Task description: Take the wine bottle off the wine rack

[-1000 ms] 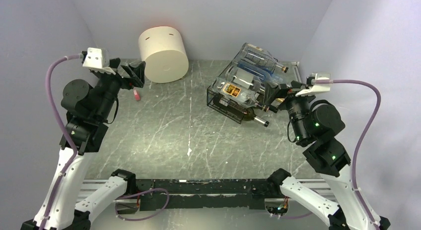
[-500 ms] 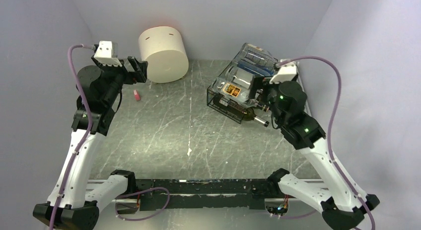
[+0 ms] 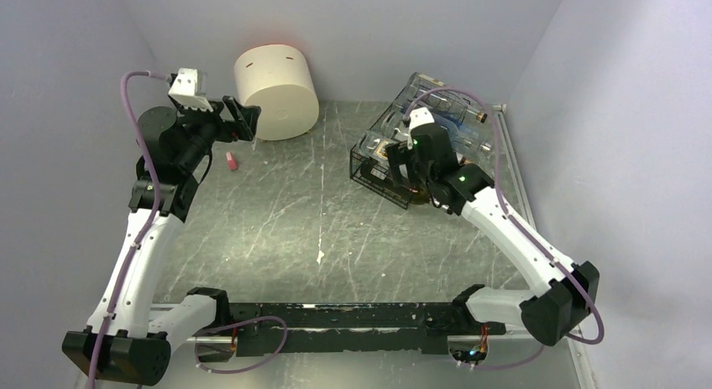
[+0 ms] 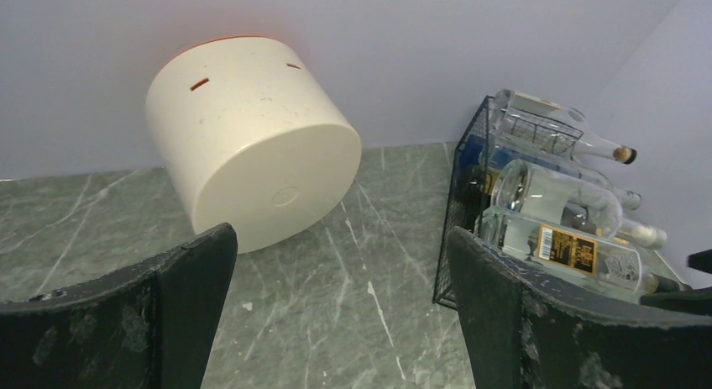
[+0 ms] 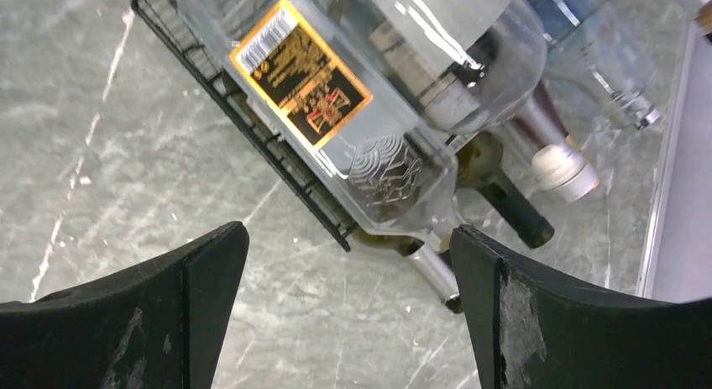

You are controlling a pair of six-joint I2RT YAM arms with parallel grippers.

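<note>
The black wire-mesh wine rack (image 3: 366,164) stands at the back right and holds several bottles lying on their sides. In the right wrist view, a clear bottle with a gold and black label (image 5: 302,70) lies at the rack's edge (image 5: 252,128). Under it lies a dark wine bottle whose silver-capped neck (image 5: 435,271) sticks out past the rack. A second dark neck (image 5: 514,214) lies beside it. My right gripper (image 3: 405,166) hovers over the rack's near corner, open and empty (image 5: 346,263). My left gripper (image 3: 243,120) is open and empty (image 4: 340,238), far left of the rack (image 4: 466,196).
A cream cylinder (image 3: 275,91) lies at the back left, right next to my left gripper; it also shows in the left wrist view (image 4: 252,145). A small pink item (image 3: 229,160) lies on the marble table. Walls close in the back and both sides.
My right arm has swung left and forward, from beside the rack to over its near corner. My left arm has lowered and shifted a little right towards the cream cylinder.
</note>
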